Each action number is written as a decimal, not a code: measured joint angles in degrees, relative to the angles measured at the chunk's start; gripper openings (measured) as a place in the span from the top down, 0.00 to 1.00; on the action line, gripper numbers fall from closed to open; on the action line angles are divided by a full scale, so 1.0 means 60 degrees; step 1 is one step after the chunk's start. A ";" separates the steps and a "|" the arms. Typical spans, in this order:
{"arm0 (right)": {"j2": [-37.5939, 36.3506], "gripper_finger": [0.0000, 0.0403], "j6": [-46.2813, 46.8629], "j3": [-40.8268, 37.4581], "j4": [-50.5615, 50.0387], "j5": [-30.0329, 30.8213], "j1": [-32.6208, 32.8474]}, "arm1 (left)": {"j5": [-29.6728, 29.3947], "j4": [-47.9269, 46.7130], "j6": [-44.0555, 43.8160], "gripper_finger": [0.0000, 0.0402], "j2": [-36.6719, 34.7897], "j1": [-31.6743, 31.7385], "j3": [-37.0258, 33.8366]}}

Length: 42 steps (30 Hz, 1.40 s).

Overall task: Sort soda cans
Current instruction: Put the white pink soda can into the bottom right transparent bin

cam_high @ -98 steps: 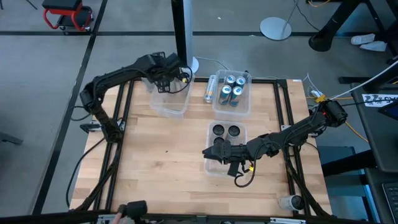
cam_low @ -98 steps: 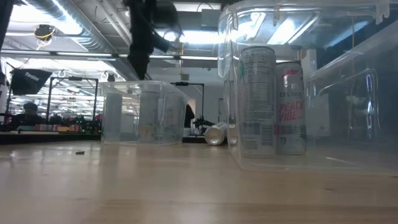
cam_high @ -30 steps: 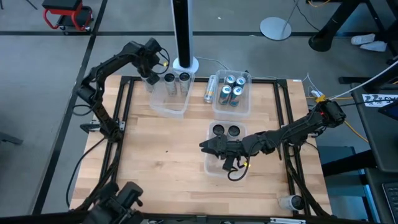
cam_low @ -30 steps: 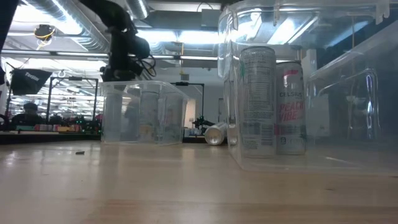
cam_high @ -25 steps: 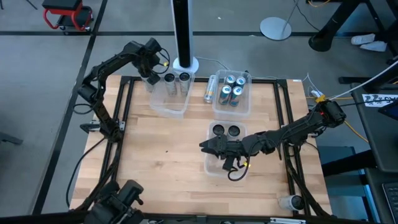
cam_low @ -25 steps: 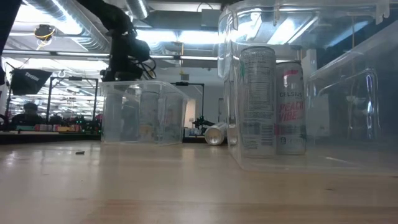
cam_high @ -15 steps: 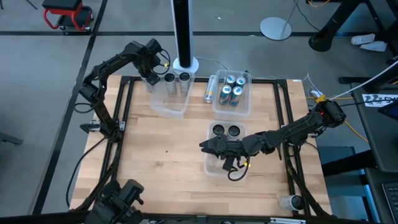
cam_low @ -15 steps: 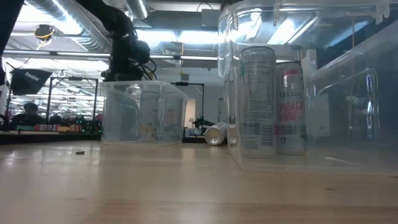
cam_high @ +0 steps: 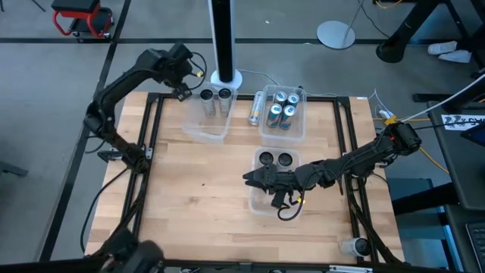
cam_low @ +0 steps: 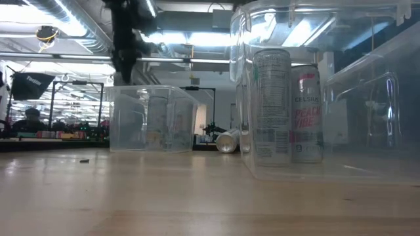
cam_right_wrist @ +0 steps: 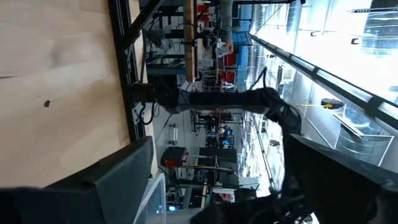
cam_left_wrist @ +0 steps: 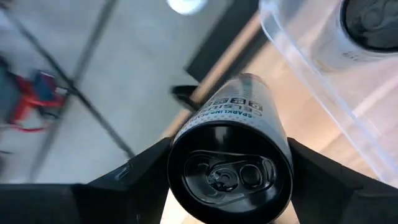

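My left gripper hangs over the table's far-left corner, beside the far-left clear bin, shut on a silver soda can with a black top. Two cans stand in that bin. Several blue-and-silver cans stand in the far-middle bin. Two pale cans with black tops stand in the near bin. One can lies on its side between the far bins. My right gripper hovers open and level over the near bin. My left gripper pinches the can's side wall near its top end between its two fingers, one on each side. The fingers come slanting down from above, roughly along the can. The can hangs tilted below them, black top toward the wrist, clear of table and bin.
The table's black frame rail runs under the left arm. A white pole base stands just beyond the far edge. Another can lies off the near-right corner. Bare wood spreads over the table's near left.
My left gripper has moved from the far-left bin's far-left corner and drawn a little toward the table's left edge.
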 joint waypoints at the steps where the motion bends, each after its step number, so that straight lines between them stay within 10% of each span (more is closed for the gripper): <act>1: 0.0000 0.09 0.0000 0.0000 0.0000 0.0003 0.0000 | -0.0261 -0.0049 0.0000 0.37 -0.0176 -0.0102 0.0112; 8: 0.0000 0.09 -0.0004 0.0000 0.0071 0.0004 0.0000 | -0.0743 -0.0306 -0.0387 0.37 -0.1406 -0.0750 0.0864; 16: 0.0000 0.09 -0.0006 0.0094 0.0333 0.0233 0.0000 | 0.0991 -0.0253 -0.0715 0.37 -0.2522 -0.2339 0.1000; 27: -0.0004 0.09 0.1405 0.2409 -0.3443 0.0965 0.0314 | 0.1236 -0.0230 -0.1984 0.37 -0.3334 -0.5928 0.1000; 42: 0.0007 0.09 0.2981 0.2900 -0.4258 0.0898 0.1425 | 0.1774 0.0271 -0.4792 0.37 -0.3169 -1.1281 -0.0955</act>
